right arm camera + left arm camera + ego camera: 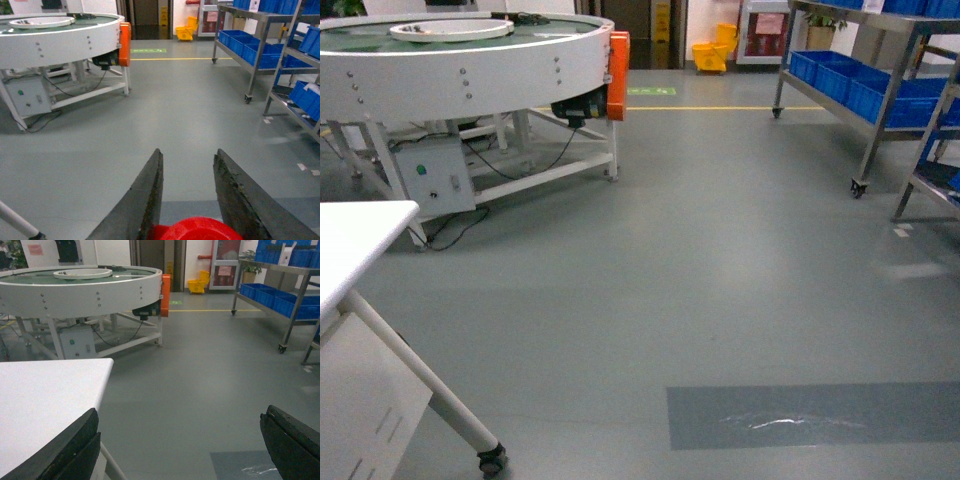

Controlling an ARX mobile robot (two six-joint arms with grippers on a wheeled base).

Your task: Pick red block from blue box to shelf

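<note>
The red block [200,229] sits low between the two dark fingers of my right gripper [189,151], which is shut on it; only its rounded top shows at the bottom of the right wrist view. My left gripper [181,412] is open wide with nothing but floor between its fingers. The shelf [891,100], a steel rack on castors, stands far off at the right, and it also shows as the shelf [256,60] and the shelf [296,310] in the wrist views. The blue box is out of view. Neither gripper shows in the head view.
Dark blue crates [860,85] fill the rack's lower tier. A second rack [940,150] stands nearer at the right edge. A white wheeled table [360,230] is close on the left, with a round conveyor machine [460,70] behind it. Grey floor lies between.
</note>
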